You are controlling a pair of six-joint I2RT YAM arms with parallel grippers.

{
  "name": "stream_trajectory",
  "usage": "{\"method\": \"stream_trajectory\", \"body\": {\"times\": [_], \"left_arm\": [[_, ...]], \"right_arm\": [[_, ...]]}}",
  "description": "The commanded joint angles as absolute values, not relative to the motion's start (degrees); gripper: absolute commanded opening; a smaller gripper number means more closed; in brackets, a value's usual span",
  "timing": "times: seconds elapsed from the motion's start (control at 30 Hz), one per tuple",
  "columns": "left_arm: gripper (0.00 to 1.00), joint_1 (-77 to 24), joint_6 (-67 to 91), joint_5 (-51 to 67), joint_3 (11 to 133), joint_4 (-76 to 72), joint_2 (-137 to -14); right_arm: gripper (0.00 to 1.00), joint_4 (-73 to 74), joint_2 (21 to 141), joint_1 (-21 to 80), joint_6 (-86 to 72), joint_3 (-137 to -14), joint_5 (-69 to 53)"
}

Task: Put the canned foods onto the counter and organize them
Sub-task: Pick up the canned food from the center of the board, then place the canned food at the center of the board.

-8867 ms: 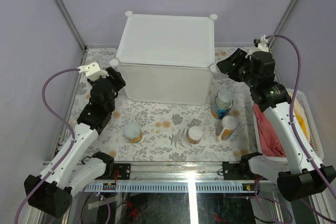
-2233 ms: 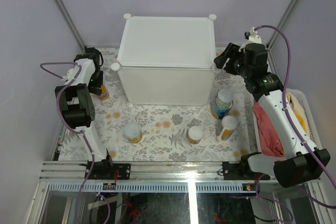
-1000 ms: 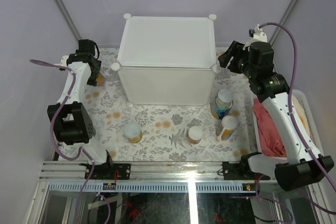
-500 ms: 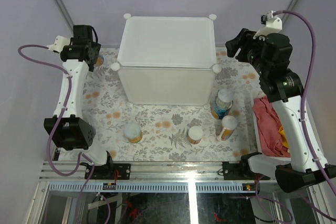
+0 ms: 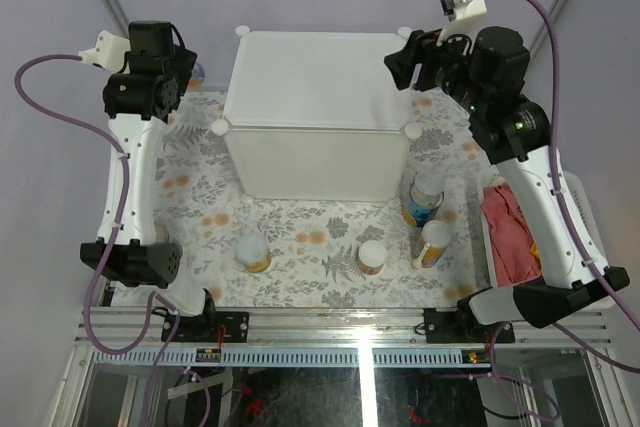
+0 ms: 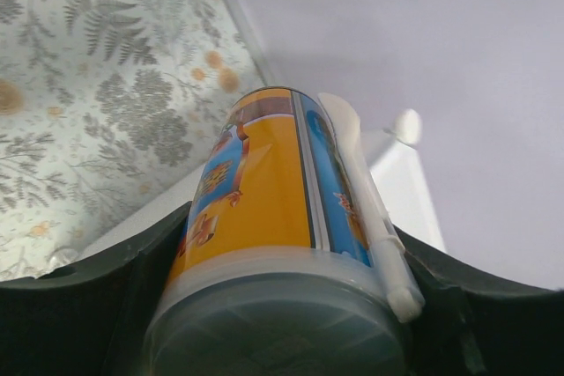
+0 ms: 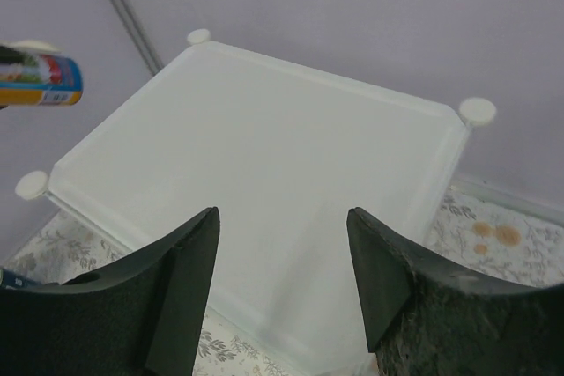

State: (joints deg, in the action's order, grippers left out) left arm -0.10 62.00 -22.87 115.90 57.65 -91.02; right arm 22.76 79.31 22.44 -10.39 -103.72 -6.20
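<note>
Left gripper [image 5: 183, 73]: held high above the far left corner of the bench, left of the cabinet. Its dark fingers [image 6: 79, 305] pinch a can from both sides.
Held can: a tall yellow-orange and blue labelled can [image 6: 264, 209] with a translucent plastic lid. It lies roughly level in the grip, lid end toward the wrist camera. It is off the bench, just outside the cabinet's left edge.
Right gripper [image 7: 282, 217]: over the far right part of the cabinet top. Its black fingers [image 7: 176, 297] are spread wide, with only the white top showing between them.
Counter: a large white cube-shaped plastic cabinet [image 5: 315, 77] with round white corner knobs, standing at the far middle of the bench.
Bench [image 5: 300, 222]: covered in a grey fern and orange blossom print.
Cans on the bench, right: a blue-labelled tin with a pale top [image 5: 424, 197] stands just beside the cabinet's near right corner. A pale-capped yellow-orange can [image 5: 433, 244] sits just nearer; it looks tilted, though the top view does not settle this.
Cans on the bench, near middle: a short orange can with a white lid [image 5: 371, 257], well apart from a short orange can with a pale blue-grey lid [image 5: 252, 252] to its left.
Right edge: a white slatted basket [image 5: 577, 209] holding red cloth [image 5: 505, 237].
</note>
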Motion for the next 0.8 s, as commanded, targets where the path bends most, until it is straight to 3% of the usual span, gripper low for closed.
{"method": "stream_trajectory", "body": {"times": [0.0,0.23,0.77], "left_arm": [[0.00,-1.1,61.6,-21.5,123.7,51.6,-90.7],[0.00,-2.2,62.3,-15.0,129.0,51.6,-91.6],[0.00,-4.7,65.5,3.1,128.8,47.8,-90.4]], "right_arm": [[0.67,19.1,81.4,26.4,-3.0,-108.5,-11.4],[0.69,18.9,84.7,35.6,5.5,-111.8,-9.8],[0.79,13.1,87.5,55.5,22.5,-109.4,2.2]]}}
